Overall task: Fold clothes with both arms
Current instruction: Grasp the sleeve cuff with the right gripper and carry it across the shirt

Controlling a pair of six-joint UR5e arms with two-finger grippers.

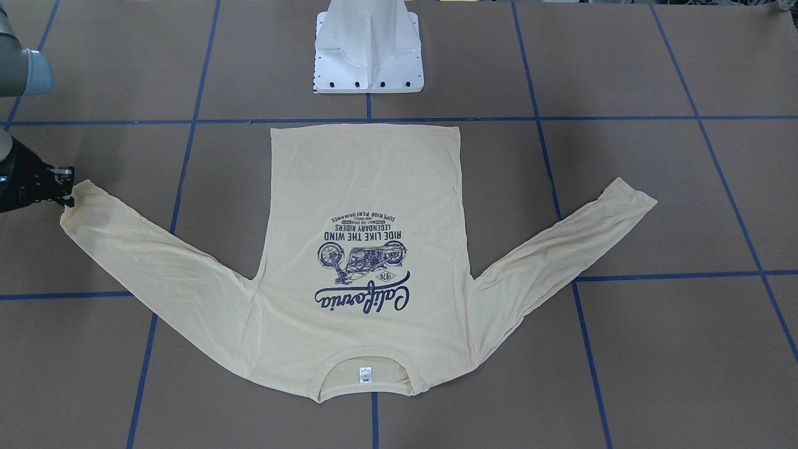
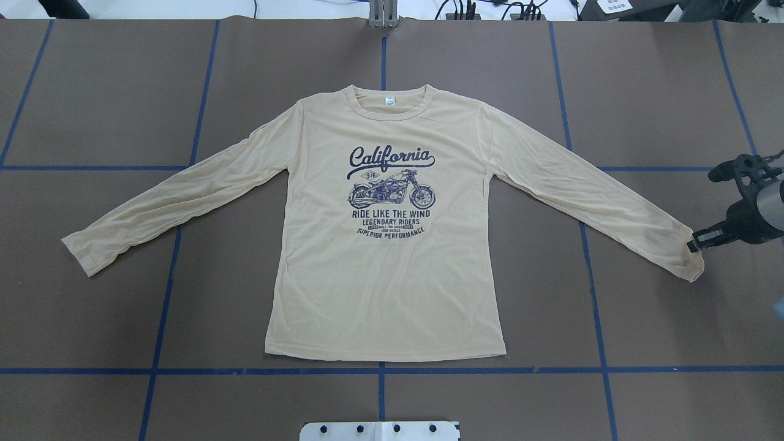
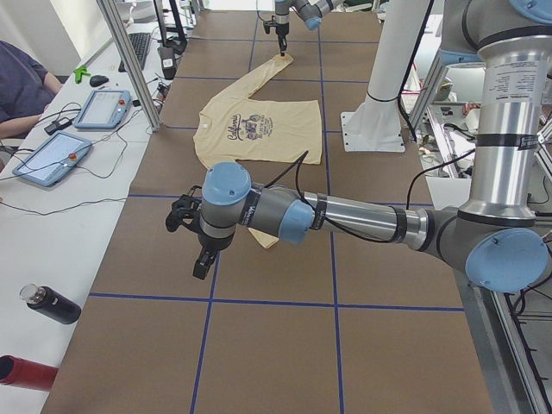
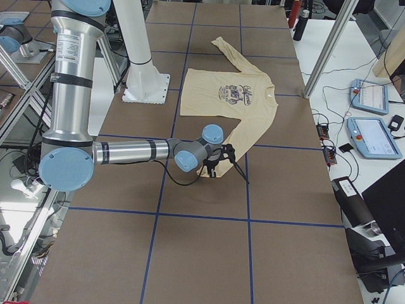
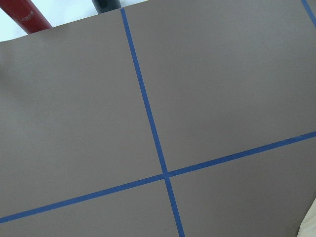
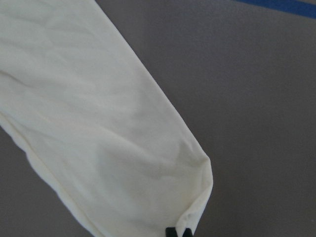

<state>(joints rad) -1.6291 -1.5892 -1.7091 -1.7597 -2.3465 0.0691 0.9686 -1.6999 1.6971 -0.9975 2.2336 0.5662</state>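
The T-shirt (image 2: pixel 392 275) lies flat and face up in the middle of the brown surface (image 2: pixel 122 92). Its collar is at the far side, its hem is near the robot, and both sleeves are spread outward. Its navy print (image 2: pixel 392 184) reads "California" and "1976" on a small badge. Under a motorcycle it reads "RIDE LIKE THE WIND", "LEGENDARY RIDERS" and "SUPERIOR PERFORMANCE". The tiny lines between these are too small to read, as is the white neck label (image 2: pixel 389 101).

The left arm (image 3: pixel 362 220) reaches out level over the surface with its wrist turned down. The left jaws hang above the surface out past the left cuff (image 2: pixel 82 248), clear of it. They are wide open.

The right arm (image 4: pixel 126 152) stretches low and level to the right cuff (image 2: pixel 689 260). The right jaws are clenched on the middle of that cuff's end, with the black fingertips (image 6: pixel 170 231) almost together and the cloth's edge between them.
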